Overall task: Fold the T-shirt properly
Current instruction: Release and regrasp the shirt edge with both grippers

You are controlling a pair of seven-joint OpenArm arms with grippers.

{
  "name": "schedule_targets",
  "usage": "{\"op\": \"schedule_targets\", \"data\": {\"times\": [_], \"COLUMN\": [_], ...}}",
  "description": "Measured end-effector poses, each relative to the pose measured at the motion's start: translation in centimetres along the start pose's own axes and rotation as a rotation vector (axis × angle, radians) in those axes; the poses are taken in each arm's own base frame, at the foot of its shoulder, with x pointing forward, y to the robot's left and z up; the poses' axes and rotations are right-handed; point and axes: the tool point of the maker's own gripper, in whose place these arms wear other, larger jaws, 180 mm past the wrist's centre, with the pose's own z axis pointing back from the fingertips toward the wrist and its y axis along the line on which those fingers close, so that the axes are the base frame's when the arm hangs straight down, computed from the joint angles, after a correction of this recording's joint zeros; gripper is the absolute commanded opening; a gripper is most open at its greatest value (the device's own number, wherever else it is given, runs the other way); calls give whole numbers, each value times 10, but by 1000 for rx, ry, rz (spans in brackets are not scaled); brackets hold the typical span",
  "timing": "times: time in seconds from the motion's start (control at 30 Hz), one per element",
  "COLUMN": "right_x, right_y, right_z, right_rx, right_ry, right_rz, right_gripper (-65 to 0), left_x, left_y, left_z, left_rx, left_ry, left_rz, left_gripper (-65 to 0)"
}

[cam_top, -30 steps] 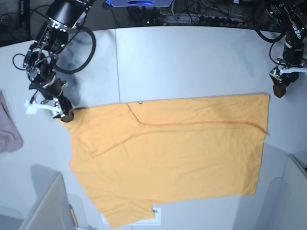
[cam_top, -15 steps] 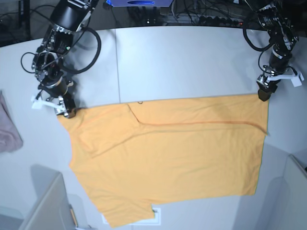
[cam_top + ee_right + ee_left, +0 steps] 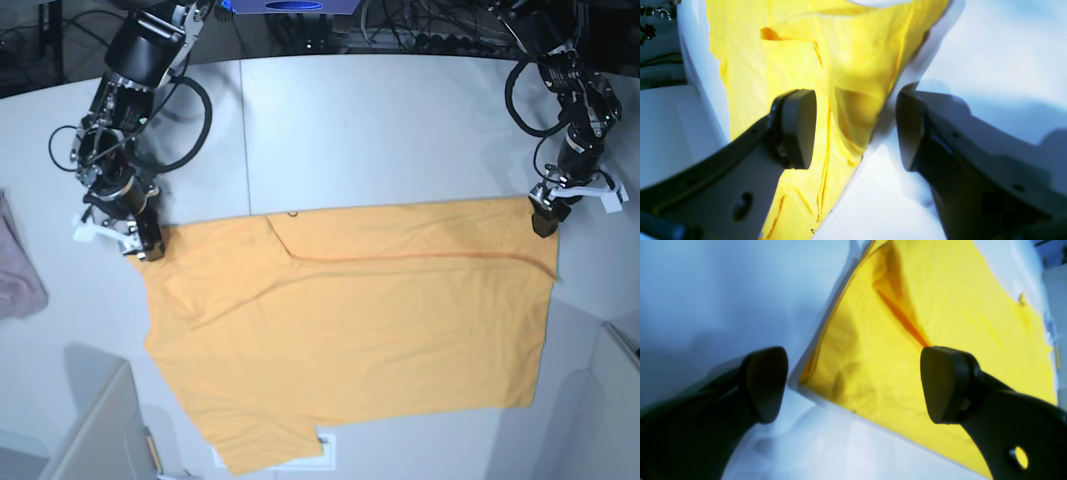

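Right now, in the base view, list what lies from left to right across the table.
Pinkish-mauve cloth at the left edge → right gripper with open jaws at the shirt's corner → large orange-yellow cotton T-shirt spread flat → left gripper, jaws open, at the shirt's far corner.

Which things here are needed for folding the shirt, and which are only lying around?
Needed for the job:
- T-shirt
- left tool, open at one far corner
- right tool, open at the other

Lying about:
- pink cloth at the table edge
- white paper under the shirt's near edge
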Motion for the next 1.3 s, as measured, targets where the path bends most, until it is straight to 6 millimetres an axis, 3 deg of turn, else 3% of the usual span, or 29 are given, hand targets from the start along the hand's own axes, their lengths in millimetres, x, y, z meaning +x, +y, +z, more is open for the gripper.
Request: {"op": "schedule_targets", "data": {"times": [0.17,0.63,0.67,0.73,0.93,0.97,1.13,1.3], "right_x": [8,8,8,9,4,3,5,14], "right_y": [0,-6,-6,-6,-11,-12,-13,-4], "right_z": [-1,-8,-8,-9,-10,-10,-9,5], "right_rx": [-3,-1,-1,-3,-28,-30,-34,-15], "right_ry": [-57,-63,-64,-66,-46,-43,-43,-64], "right_rz": [5,-10,-10,-7,-14,-16,-13,24], "right_gripper": [-296,-299,-306,-365,-611,-648,-650,-650], "left_x": [0,1,2,-1,-23,-24,-20,3], "left_y": [-1,-4,-4,-6,-11,-10,-9,-6], "left_z": [-1,-17,-17,-19,-23,-23,-21,-13], "left_rx": [-3,-22,-23,-24,-26,-24,-20,1], "left_ry": [-2,-16,-17,-6,69,72,83,52], "left_rz": [4,68,67,55,46,46,26,-37], "left_gripper": [-49,-59,-81,-183,-635,-650,-650,-650]}}
